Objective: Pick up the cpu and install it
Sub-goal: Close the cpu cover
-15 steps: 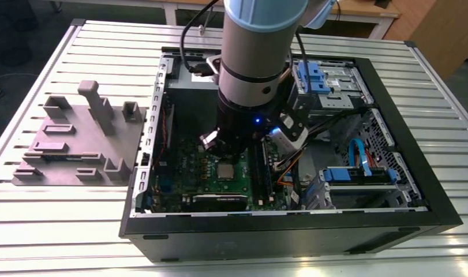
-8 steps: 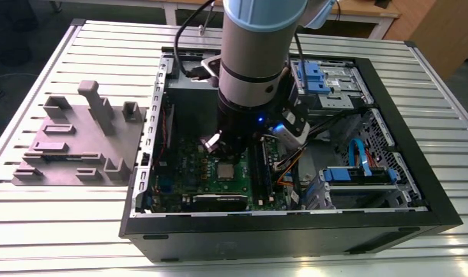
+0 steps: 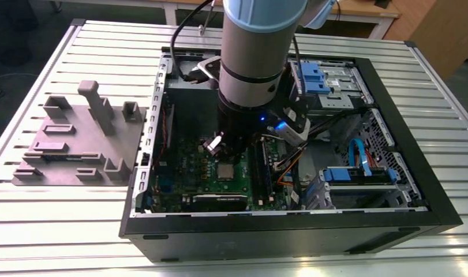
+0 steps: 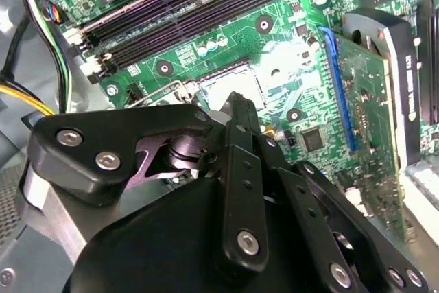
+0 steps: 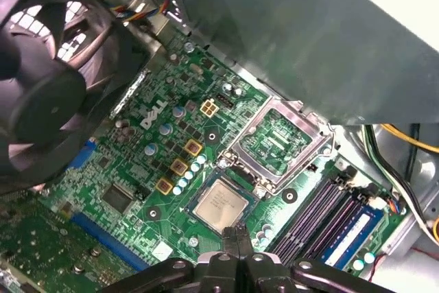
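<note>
1. The cpu [image 5: 221, 202] lies flat in its square seat on the green board [image 5: 130, 169], shiny top up. In the exterior view it shows as a small bright square [image 3: 226, 170] near the middle of the board.
2. Just beside it, touching the seat along one edge, the metal frame [image 5: 278, 141] stands tilted up and open, so it is not pressing on the chip.
3. The gripper [image 5: 240, 241] hangs just above the chip's edge. In the first wrist view the jaws look closed tip to tip with nothing between them, and they look apart from the chip.
4. The dark memory slots [image 5: 322, 211] run next to the seat, and a black fan [image 5: 41, 101] sits further off inside the case [image 3: 295, 231].
5. The case lies open on the slatted surface [image 3: 64, 231], with a grey holder block [image 3: 72, 144] at the exterior view's left.
6. My judgement: the placing step seems done, because the chip is down and nothing is held. The install is not yet locked while the frame is up.
7. Any further move here calls for small, slow motion, so that the tips do not slide the loose chip or catch the raised frame.
</note>
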